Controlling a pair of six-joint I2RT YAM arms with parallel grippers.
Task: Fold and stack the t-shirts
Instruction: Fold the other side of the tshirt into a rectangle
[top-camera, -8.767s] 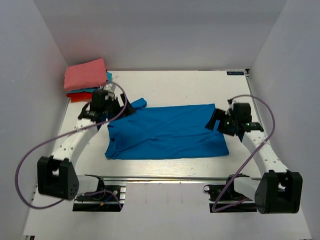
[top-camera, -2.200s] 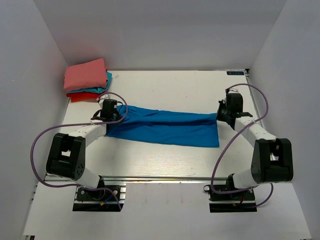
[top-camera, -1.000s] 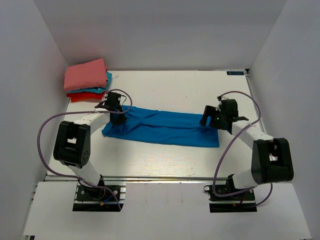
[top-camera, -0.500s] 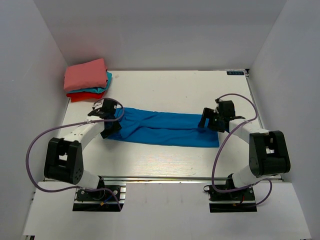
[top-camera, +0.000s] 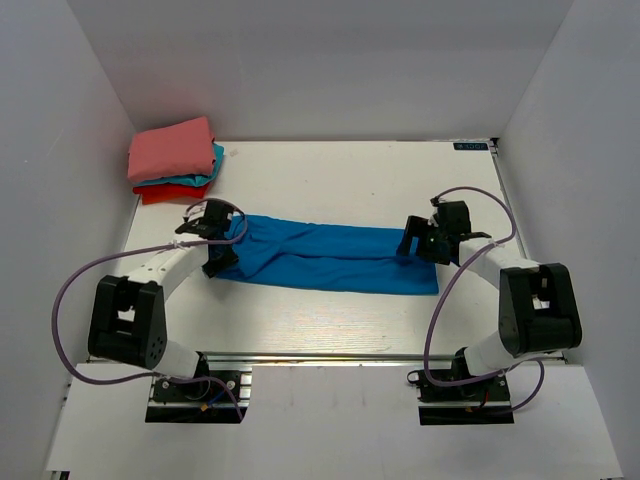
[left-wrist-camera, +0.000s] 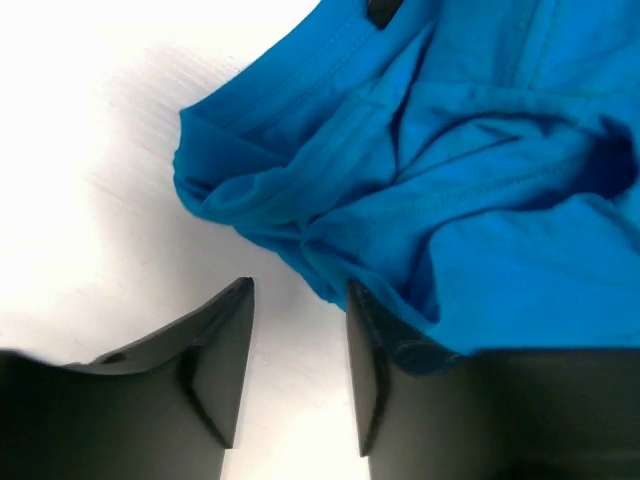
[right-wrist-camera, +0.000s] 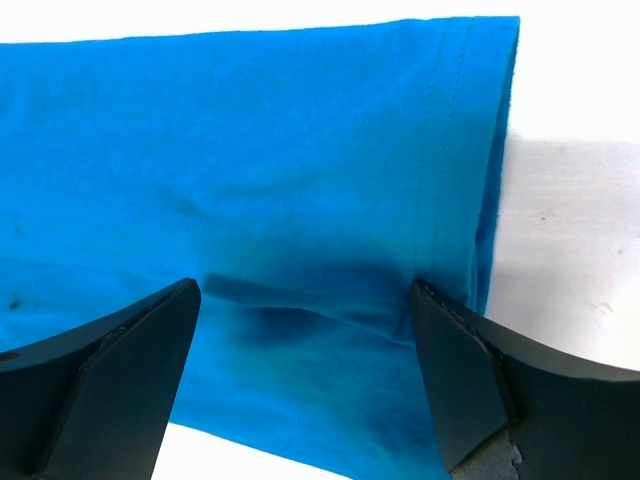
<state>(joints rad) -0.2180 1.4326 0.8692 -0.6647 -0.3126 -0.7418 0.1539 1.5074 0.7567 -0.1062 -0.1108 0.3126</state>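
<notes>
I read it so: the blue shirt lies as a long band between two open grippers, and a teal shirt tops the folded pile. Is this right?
Two things are wrong: the left gripper is closing, not open, and the top external view shows a salmon-pink shirt on top of the pile, the teal shirt lying under it. The rest holds.

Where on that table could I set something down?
Bare table runs behind the blue t-shirt, right of the folded pile, and again in front of it, up to the metal rail. Crowded: the far-left corner and both shirt ends, by the left arm and right arm.
</notes>
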